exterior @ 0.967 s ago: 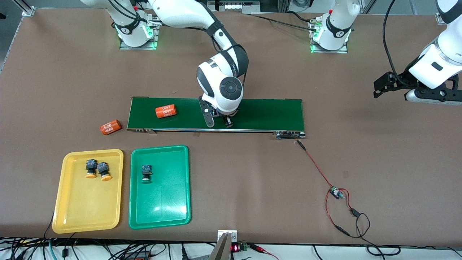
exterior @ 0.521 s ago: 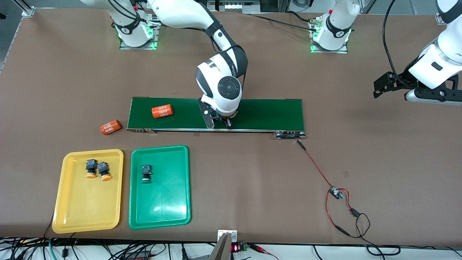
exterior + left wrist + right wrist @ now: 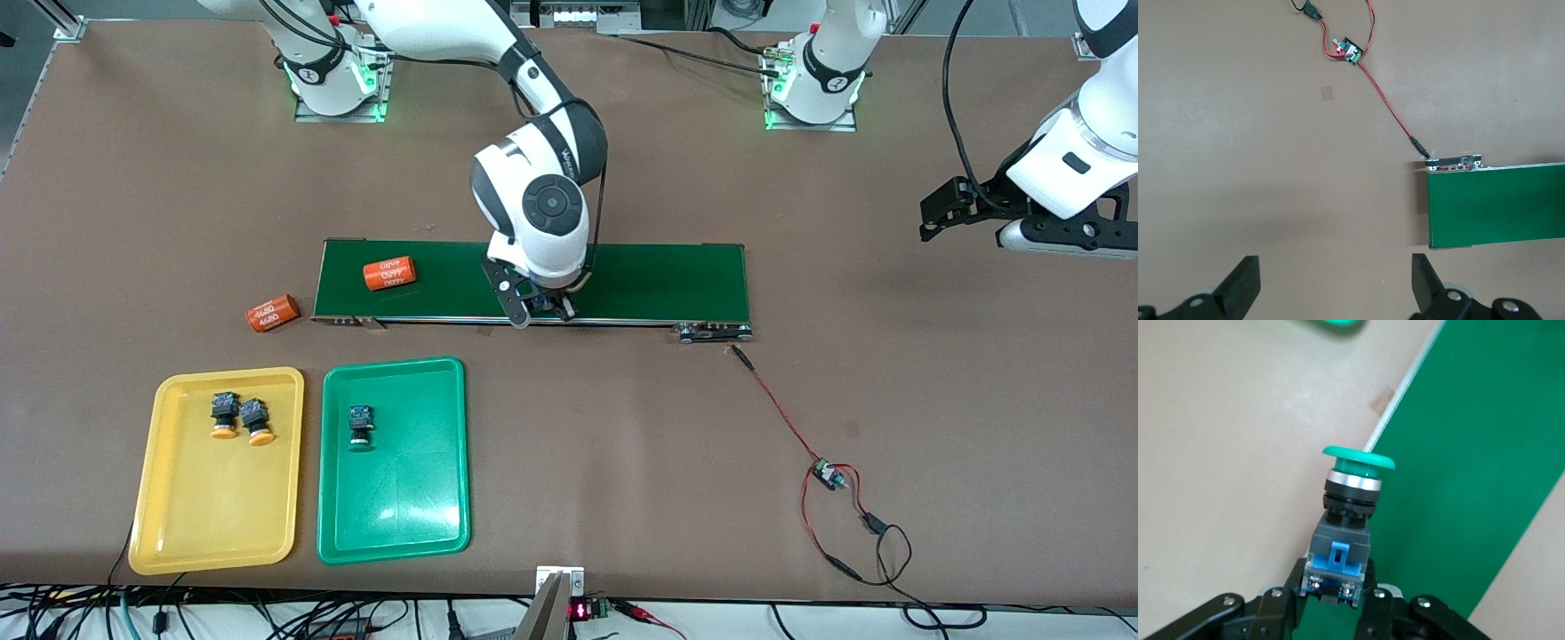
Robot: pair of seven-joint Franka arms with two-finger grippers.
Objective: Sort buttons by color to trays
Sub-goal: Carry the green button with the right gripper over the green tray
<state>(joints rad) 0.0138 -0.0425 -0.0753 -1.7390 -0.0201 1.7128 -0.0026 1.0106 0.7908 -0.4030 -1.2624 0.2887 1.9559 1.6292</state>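
Over conveyor belt (image 3: 658, 280), right fingers (image 3: 1281, 603) gripping green button (image 3: 1355, 470)

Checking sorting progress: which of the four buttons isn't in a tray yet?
The green button gripped in the right end effector over the conveyor belt; the other three lie in trays.

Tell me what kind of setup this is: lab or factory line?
Most likely a robotics lab test bench, not a production line: two arms bolted to one brown table, a short green conveyor belt fed by a loose wired circuit board, and cables and electronics strung along the table's edge nearest the front camera.
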